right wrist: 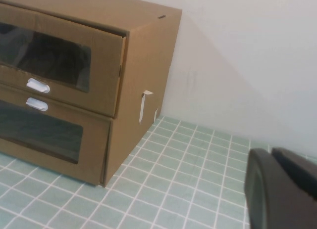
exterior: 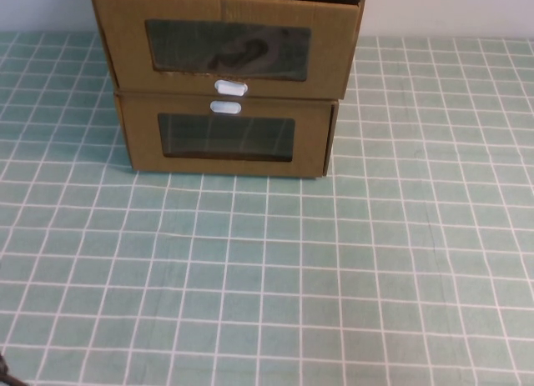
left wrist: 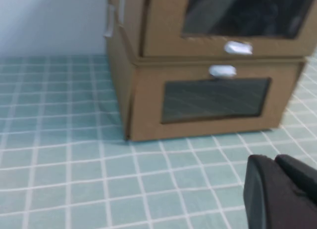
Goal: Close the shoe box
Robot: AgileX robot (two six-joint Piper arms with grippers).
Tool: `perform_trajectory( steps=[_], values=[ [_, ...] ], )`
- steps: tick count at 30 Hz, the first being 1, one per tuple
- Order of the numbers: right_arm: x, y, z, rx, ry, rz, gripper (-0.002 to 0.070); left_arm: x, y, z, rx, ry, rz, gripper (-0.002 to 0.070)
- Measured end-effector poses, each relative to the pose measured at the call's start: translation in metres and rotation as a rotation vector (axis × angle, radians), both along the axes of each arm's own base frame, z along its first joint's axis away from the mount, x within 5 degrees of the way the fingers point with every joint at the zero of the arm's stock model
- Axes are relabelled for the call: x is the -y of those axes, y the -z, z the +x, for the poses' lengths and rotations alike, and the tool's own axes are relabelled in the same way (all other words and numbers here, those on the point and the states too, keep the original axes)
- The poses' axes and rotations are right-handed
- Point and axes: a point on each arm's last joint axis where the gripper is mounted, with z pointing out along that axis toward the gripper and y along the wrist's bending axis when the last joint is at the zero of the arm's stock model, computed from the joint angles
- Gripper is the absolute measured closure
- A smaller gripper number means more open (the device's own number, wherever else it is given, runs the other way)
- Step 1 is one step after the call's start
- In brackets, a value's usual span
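Observation:
The shoe box [exterior: 227, 48] is the upper of two stacked brown cardboard boxes at the far middle of the table. Its white pull tab [exterior: 231, 87] sits below its clear window, through which a dark shape shows. Its drawer front stands a little out from its shell, as seen in the right wrist view [right wrist: 59, 56]. My left gripper [left wrist: 275, 162] is shut and empty, well up over the table, in front of the boxes and apart from them. My right gripper [right wrist: 271, 154] is shut and empty, to the right of the boxes. Only a bit of my left gripper shows in the high view, at the bottom left corner.
The twin box [exterior: 225, 140] lies under the shoe box, its white tab [exterior: 225, 107] above its window and its drawer pushed in. A green checked cloth [exterior: 292, 278] covers the table. A pale wall [right wrist: 237, 56] stands close behind the boxes.

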Motion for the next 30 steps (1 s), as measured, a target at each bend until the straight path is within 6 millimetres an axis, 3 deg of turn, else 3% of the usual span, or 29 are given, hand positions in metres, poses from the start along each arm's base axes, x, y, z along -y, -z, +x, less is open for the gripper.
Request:
perform_trajectory(
  steps=[8,16,18,24,30],
  values=[
    [0.0,0.0,0.0,0.0,0.0,0.0,0.069,0.004,0.025,-0.02,0.046,0.109,0.002,0.068],
    [0.0,0.0,0.0,0.0,0.0,-0.001,0.069,-0.014,0.071,-0.019,0.279,-0.068,0.144,0.068],
    [0.0,0.0,0.0,0.0,0.0,-0.001,0.069,-0.016,0.075,-0.021,0.298,-0.092,0.152,0.068],
    [0.0,0.0,0.0,0.0,0.0,-0.001,0.069,-0.021,0.086,-0.021,0.194,-0.183,0.216,0.068],
    [0.0,0.0,0.0,-0.001,0.001,-0.002,0.069,-0.02,0.1,-0.023,0.054,-0.142,0.298,0.068]
  ],
)
